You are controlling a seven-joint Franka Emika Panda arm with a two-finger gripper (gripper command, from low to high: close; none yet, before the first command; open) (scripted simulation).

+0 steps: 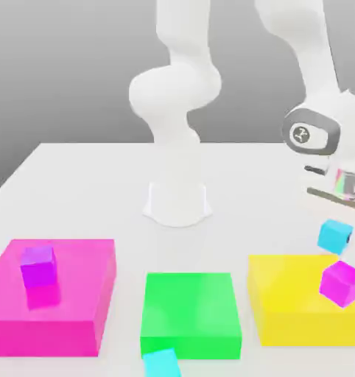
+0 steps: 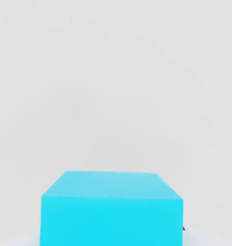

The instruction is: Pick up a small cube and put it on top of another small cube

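On the white table (image 1: 77,177) sit pink (image 1: 51,309), green (image 1: 190,313) and yellow (image 1: 298,309) blocks, grey wall behind. The gripper (image 1: 335,221) is clamped on a cyan cube (image 1: 334,236).

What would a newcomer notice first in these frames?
Three flat bright blocks in a row up front: pink, green, yellow. At the exterior view's right, a cyan cube hangs tilted under the white arm's hand, above the yellow block, where a purple cube sits. Another purple cube tops the pink block.

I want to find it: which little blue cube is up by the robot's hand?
The cyan cube above the yellow block; the other cyan cube lies before the green block.
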